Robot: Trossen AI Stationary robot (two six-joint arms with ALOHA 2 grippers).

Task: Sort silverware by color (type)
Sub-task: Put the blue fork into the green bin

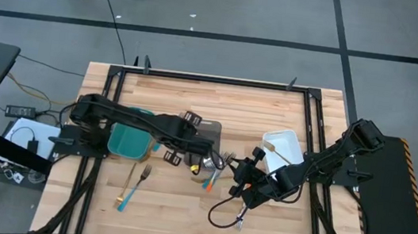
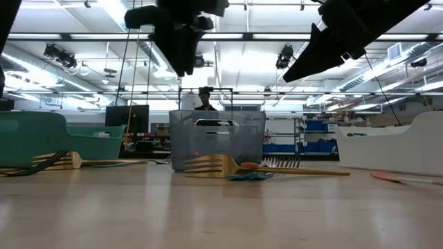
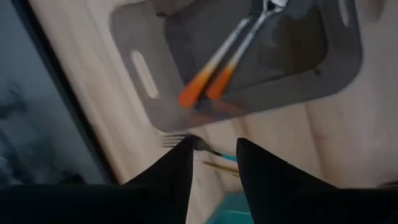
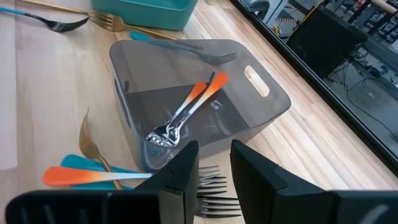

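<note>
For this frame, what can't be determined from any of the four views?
- Teal tray contents: left arm covers it in the high view; the low view shows only its wall.
- Handles of the forks at the right end effector: hidden by its fingers.

From above, my left arm (image 1: 152, 126) covers most of the grey tray (image 1: 211, 129), but my wrist cameras show the forks (image 4: 186, 112) inside. The pile (image 1: 215, 168) beside it shows up close in my right wrist view.
</note>
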